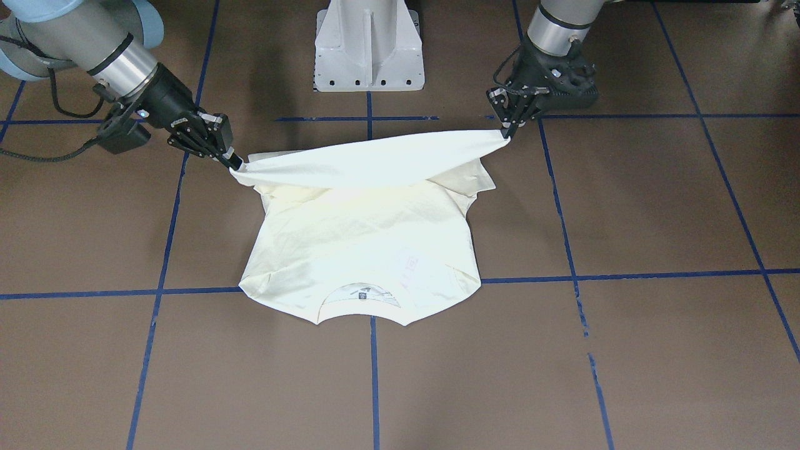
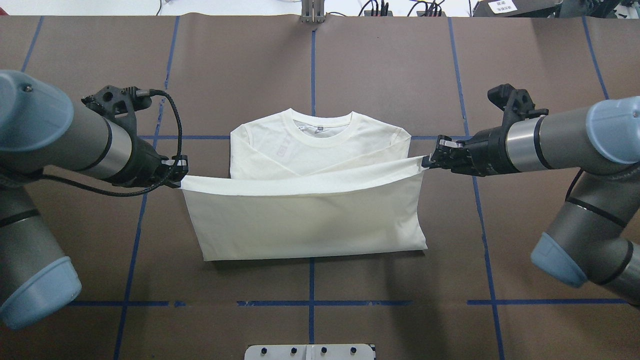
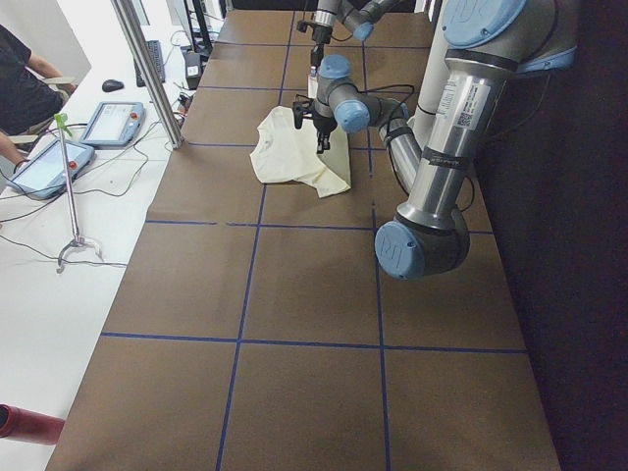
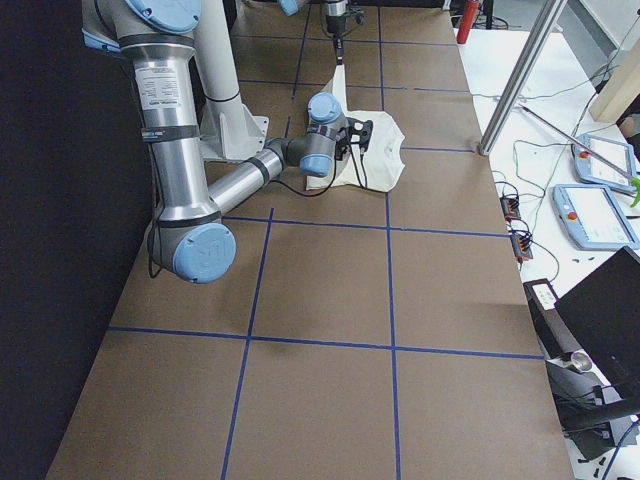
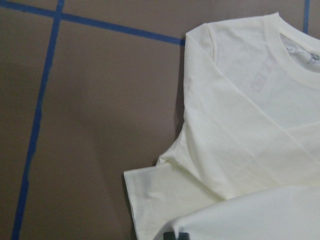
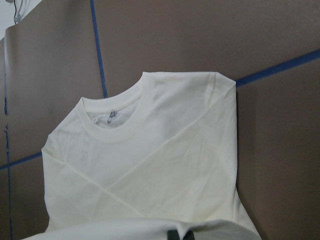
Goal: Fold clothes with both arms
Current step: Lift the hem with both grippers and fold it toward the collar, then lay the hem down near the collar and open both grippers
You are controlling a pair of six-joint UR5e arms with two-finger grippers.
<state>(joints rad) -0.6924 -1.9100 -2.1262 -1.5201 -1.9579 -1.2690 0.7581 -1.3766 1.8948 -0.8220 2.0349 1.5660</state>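
The left gripper (image 2: 179, 173) and right gripper (image 2: 426, 161) each clamp a hem corner of the T-shirt (image 2: 300, 220) — taut, so the fold lands square

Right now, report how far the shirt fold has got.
Done: the T-shirt lies plain side up, sleeves folded in over the body. In hand: the left gripper and right gripper, jaws shut on the corners of the hem, hold it taut above the body. Left: lay the hem at the collar, then release.
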